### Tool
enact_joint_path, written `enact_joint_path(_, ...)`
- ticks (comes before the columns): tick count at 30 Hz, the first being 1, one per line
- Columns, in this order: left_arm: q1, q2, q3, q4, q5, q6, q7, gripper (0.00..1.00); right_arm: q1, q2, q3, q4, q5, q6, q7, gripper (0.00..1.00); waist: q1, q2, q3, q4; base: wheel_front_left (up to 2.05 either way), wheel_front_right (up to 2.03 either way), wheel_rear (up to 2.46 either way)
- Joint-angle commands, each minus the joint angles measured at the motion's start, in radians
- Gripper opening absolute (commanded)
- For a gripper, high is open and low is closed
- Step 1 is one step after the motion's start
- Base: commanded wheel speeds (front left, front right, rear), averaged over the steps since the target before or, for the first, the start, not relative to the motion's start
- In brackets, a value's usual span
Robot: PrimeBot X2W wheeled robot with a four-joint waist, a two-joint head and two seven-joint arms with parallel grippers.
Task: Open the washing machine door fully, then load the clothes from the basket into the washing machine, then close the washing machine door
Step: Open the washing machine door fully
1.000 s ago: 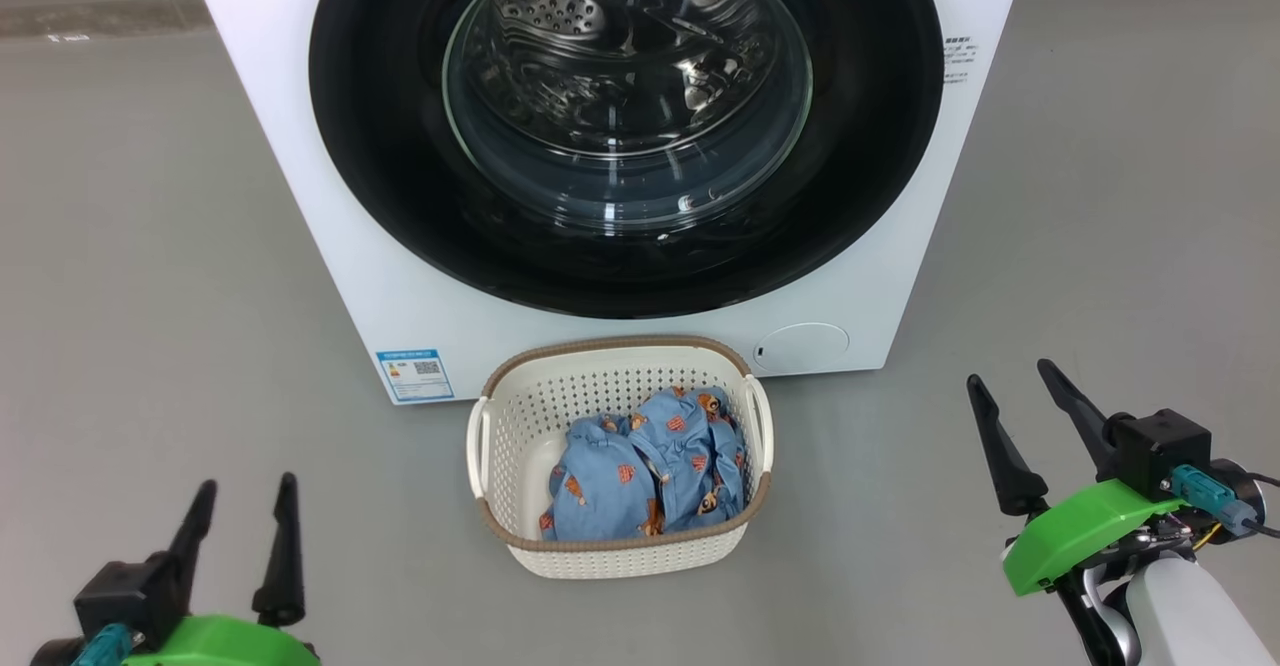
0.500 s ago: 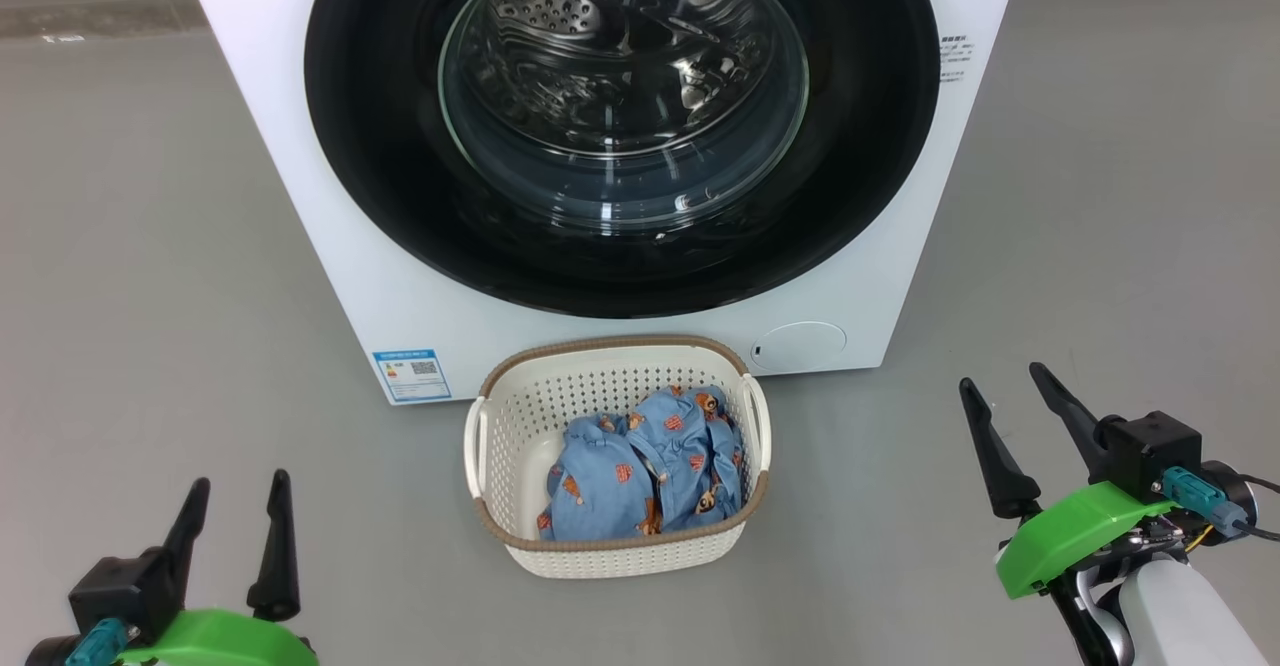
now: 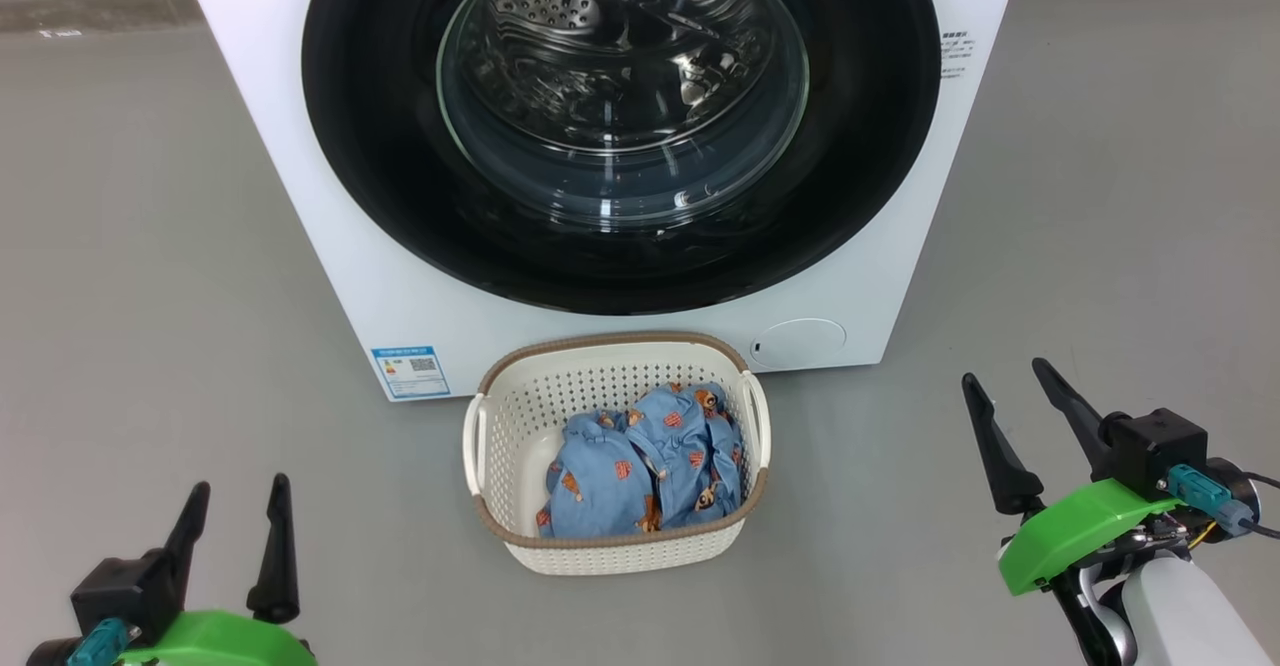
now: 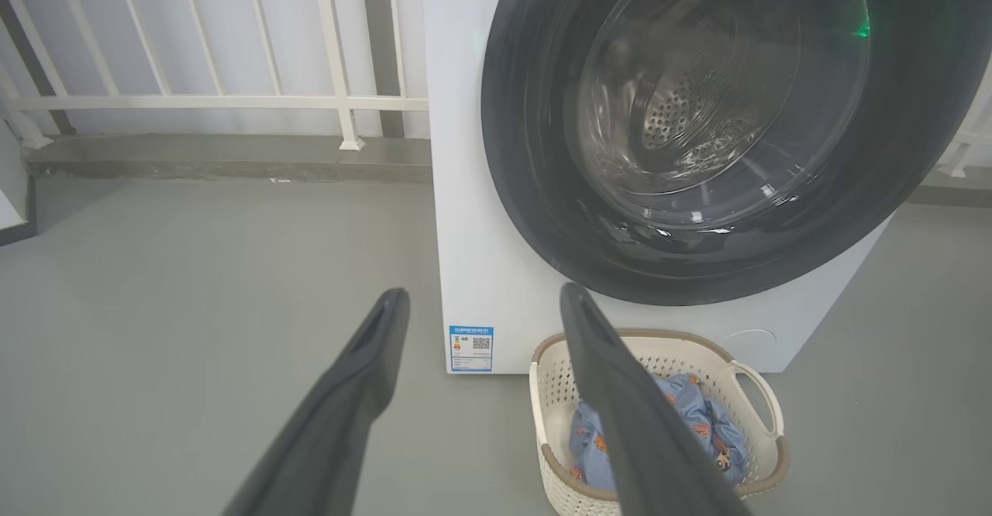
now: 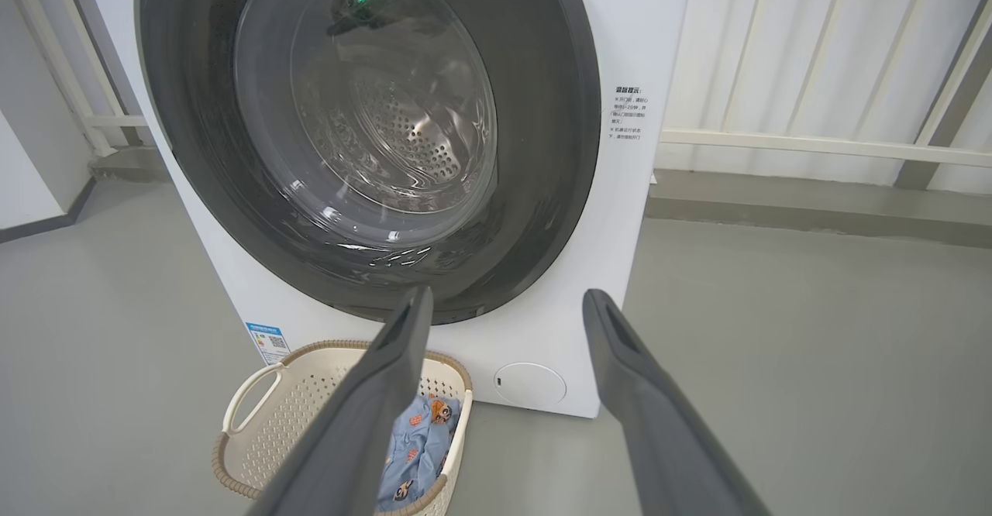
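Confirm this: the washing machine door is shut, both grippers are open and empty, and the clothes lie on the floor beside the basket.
Not quite: the clothes lie inside the basket, not on the floor beside it; the head view shows this. The washing machine door is shut, and the left gripper and right gripper are open and empty.

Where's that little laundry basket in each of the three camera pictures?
Head view: the basket sits bottom centre, before the washing machine.
Left wrist view: lower right, partly behind a finger.
Right wrist view: lower left, partly behind a finger.
Shared landmark: the blue label sticker on the machine.
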Motion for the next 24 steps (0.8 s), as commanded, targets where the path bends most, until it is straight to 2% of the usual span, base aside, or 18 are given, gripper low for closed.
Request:
enact_joint_path(1,-0.052,0.025,0.031,-0.017,0.003,-0.002,-0.013,1.00,-0.022,-0.010,0.022,-0.030,0.011,0.003,-0.012,1.00,0.0000,0.0000,0.002,0.000,0.35,0.35,-0.71)
enact_joint_path(10,-0.060,0.025,0.030,-0.014,-0.003,-0.004,-0.013,1.00,-0.025,-0.010,0.018,-0.034,0.014,0.003,-0.012,1.00,0.0000,0.0000,0.006,-0.001,0.70,0.70,-1.41)
enact_joint_path(24,-0.074,0.024,0.046,-0.024,-0.012,-0.004,-0.013,1.00,-0.027,-0.007,0.012,-0.043,0.020,0.003,-0.012,1.00,0.0000,0.0000,0.014,0.001,1.20,1.20,-2.39)
